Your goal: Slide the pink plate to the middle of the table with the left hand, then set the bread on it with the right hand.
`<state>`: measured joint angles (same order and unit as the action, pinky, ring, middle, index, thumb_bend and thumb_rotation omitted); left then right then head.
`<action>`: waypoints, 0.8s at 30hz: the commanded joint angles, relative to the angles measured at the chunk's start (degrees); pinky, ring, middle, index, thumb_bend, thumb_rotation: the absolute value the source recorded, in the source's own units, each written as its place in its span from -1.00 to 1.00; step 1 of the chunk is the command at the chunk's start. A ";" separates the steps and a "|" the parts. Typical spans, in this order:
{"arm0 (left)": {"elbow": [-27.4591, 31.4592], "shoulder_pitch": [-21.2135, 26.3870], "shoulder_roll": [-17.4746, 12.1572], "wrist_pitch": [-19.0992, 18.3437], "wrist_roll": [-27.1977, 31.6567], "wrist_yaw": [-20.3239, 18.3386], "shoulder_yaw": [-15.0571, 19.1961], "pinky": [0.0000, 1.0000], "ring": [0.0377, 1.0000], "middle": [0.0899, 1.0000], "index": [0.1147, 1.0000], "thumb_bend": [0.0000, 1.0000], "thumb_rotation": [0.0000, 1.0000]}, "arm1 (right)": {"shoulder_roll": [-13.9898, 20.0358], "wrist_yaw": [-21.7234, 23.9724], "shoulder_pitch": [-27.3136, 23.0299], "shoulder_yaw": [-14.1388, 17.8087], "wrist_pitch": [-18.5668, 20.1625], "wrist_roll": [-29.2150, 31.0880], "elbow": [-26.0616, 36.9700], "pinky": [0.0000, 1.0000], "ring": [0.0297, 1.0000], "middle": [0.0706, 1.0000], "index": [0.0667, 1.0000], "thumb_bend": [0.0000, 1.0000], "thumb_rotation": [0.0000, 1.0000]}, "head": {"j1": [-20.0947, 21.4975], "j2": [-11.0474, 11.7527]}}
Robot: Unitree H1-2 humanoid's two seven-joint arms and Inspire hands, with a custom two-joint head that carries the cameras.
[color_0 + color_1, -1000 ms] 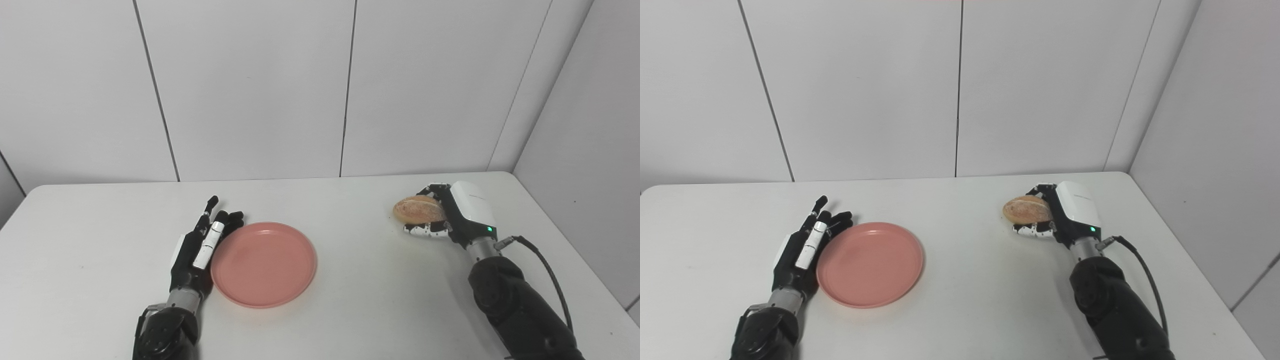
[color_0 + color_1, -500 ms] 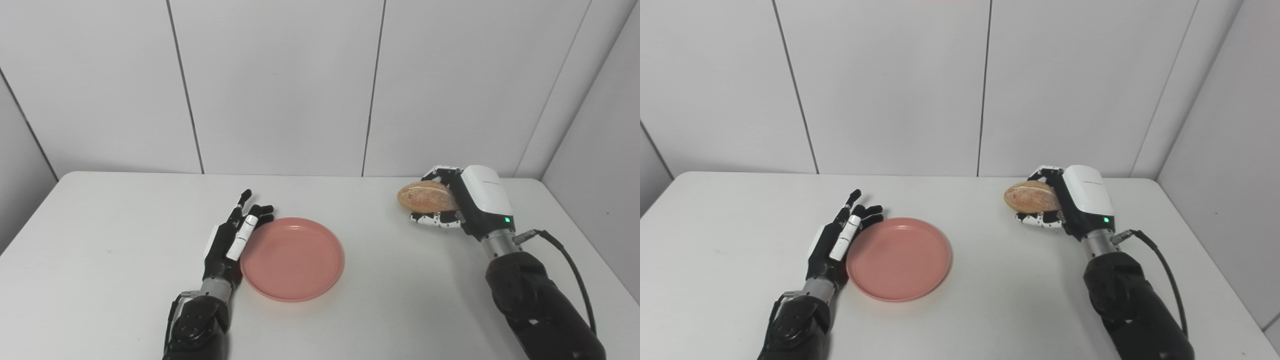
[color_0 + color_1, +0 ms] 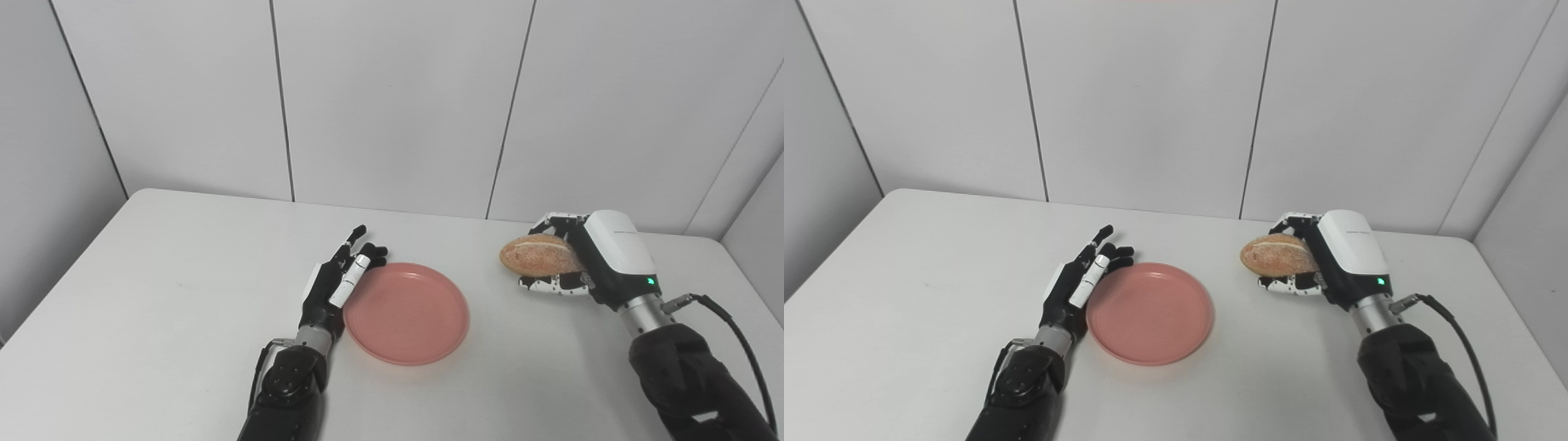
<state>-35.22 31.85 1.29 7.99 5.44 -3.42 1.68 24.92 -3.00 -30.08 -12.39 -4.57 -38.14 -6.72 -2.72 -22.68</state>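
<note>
While the left hand point(image 3: 334, 288) lies low on the white counter point(image 3: 153, 294) with its fingers point(image 3: 358, 254) stretched out and a little apart, holding nothing, its inner edge sits against the rim of the pink plate point(image 3: 406, 312) at about the plate's nine o'clock; the fingers point toward twelve o'clock, along the plate's left curve, and I cannot tell whether they press the rim or only touch it; the plate itself lies flat and bare near the middle of the counter, a little toward the front edge; off at the plate's two o'clock, well apart from it, the right hand point(image 3: 588, 263) is curled around the bread point(image 3: 539, 255), a golden-brown roll with a pale seam along its top; the fingers wrap over the far side of the roll and the thumb comes under its near side, so the roll is gripped from both sides and faces toward nine o'clock, toward the plate; the roll looks to be held clear of the counter, with a faint shadow below it; a small green light shows on the black part of that hand by the wrist, and a black cable point(image 3: 732, 324) loops out from the wrist toward four o'clock; pale wall panels point(image 3: 392, 92) stand behind the counter at twelve o'clock.
</note>
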 commanded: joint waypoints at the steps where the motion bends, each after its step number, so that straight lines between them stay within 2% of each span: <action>1: -3.89 -2.62 1.50 -2.19 -0.21 0.45 -0.40 0.52 0.45 0.40 0.75 0.56 0.45 | 0.53 0.79 -2.41 0.22 -2.17 0.62 2.61 -0.74 -0.68 -0.54 -0.10 0.01 -0.74 | -0.25 0.08; 10: -4.00 -2.77 1.39 -2.18 -0.35 0.41 -0.49 0.49 0.44 0.40 0.75 0.55 0.46 | -1.72 4.46 -3.50 -1.87 -2.33 -0.15 3.58 -0.69 -0.61 -0.47 -0.10 0.02 -0.74 | 0.69 0.24; 21: -4.44 -2.91 0.98 -1.74 0.55 -0.89 -0.04 0.57 0.46 0.42 0.77 0.53 0.42 | -6.47 5.89 -4.03 -5.61 -1.16 -3.14 2.26 -0.62 -0.53 -0.38 -0.10 0.01 -0.74 | 1.45 0.56; 24: -4.25 -3.01 0.94 -1.93 0.57 -0.82 -0.05 0.57 0.46 0.41 0.77 0.55 0.43 | -7.73 5.23 -4.23 -6.57 -1.94 -4.04 1.14 -0.61 -0.52 -0.38 -0.10 0.01 -0.74 | 1.63 0.50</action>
<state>-36.24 32.35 1.74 8.47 5.54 -3.66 1.66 17.22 3.29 -31.48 -19.25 -4.65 -41.78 -6.12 -1.06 -22.15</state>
